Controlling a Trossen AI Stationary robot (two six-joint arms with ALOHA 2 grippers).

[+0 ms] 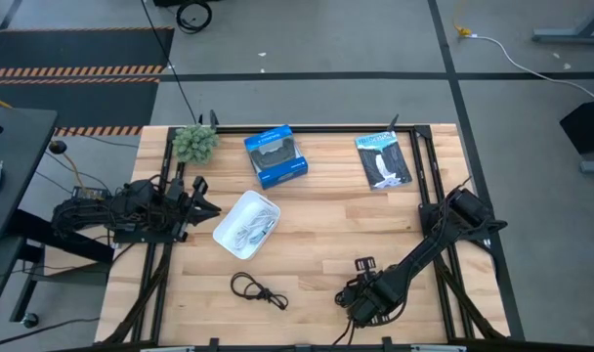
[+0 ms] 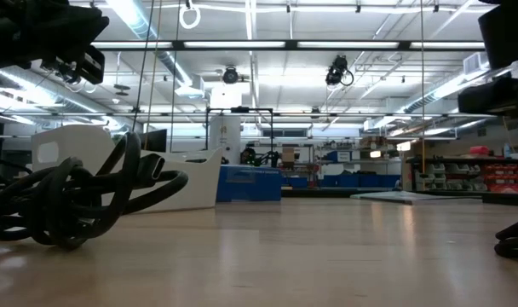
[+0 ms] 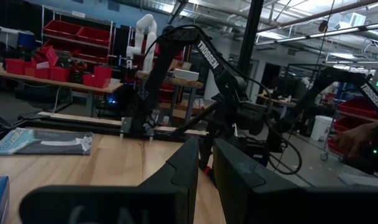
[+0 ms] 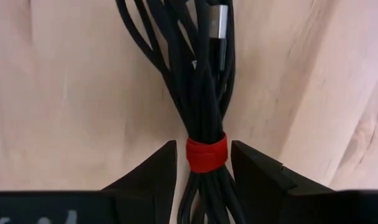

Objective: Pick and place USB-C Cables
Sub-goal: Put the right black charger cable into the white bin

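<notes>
A black cable bundle with a red band lies on the table near its near edge, right of centre. My right gripper is open above it, pointing down, with one finger on each side of the red band. A second black coiled cable lies on the wood near the near edge and shows large in the low view. A white cable lies in a white tray. My left gripper hovers slightly open, left of the tray. No grey cable shows. My right gripper comes from above with its fingers across the bundle at the red band. The bundle lies flat on the table. Narrow gaps show beside the band, and I cannot tell whether a finger touches it.
A blue box and a black flat packet lie near the far edge. A green plant stands at the far left corner. Black frame rails run along both sides. Bare wood spans the table's middle.
</notes>
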